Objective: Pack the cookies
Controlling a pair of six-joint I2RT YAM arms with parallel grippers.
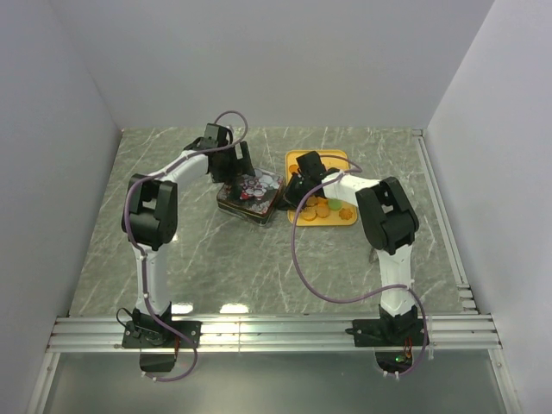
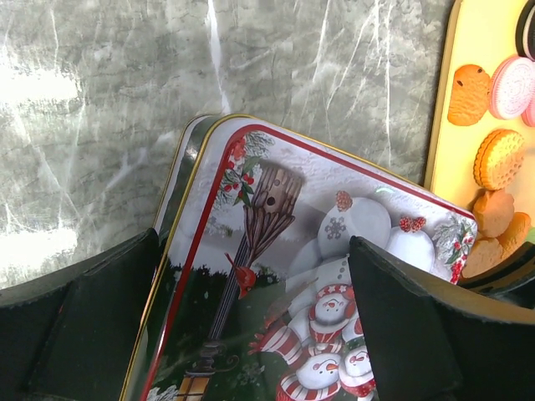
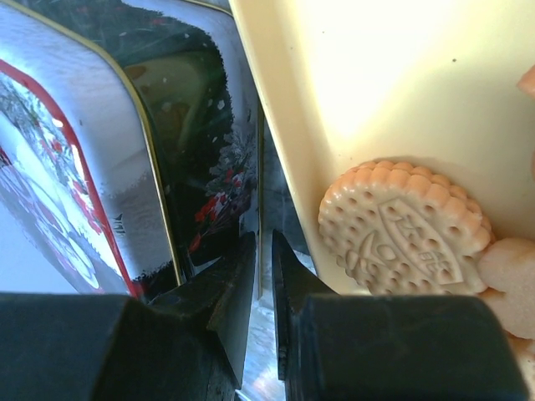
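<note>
**Cookie packing, early stage.** The right pincer (image 3: 263, 242) is being held low at the seam between a snowman-printed tin (image 3: 100, 167) and a yellow tray (image 3: 376, 75). Its fingers are being shown drawn almost together, with only a slit between them, and nothing can be made out in that slit. Just to the right of its fingertips, one embossed tan cookie (image 3: 405, 225) is being shown lying against the tray's rim.

The left pincer (image 2: 255, 246) is being held wide apart and empty directly above the tin, which is being shown with its lid on, so anything inside is hidden. Beyond that pincer and to its right, the cookies (image 2: 499, 159) are being shown spread on the tray.

Opening the tin and moving the cookies across is judged to be nearly all of the job, and all of it is left.

Counted: one tin, one tray and at least eight cookies in the left wrist view, in orange, tan and pink. One green cookie (image 1: 334, 205) is being shown from overhead. The full number cannot be told, part of the tray being covered by the right arm. Everything is being carried by the marbled counter (image 2: 100, 125).
</note>
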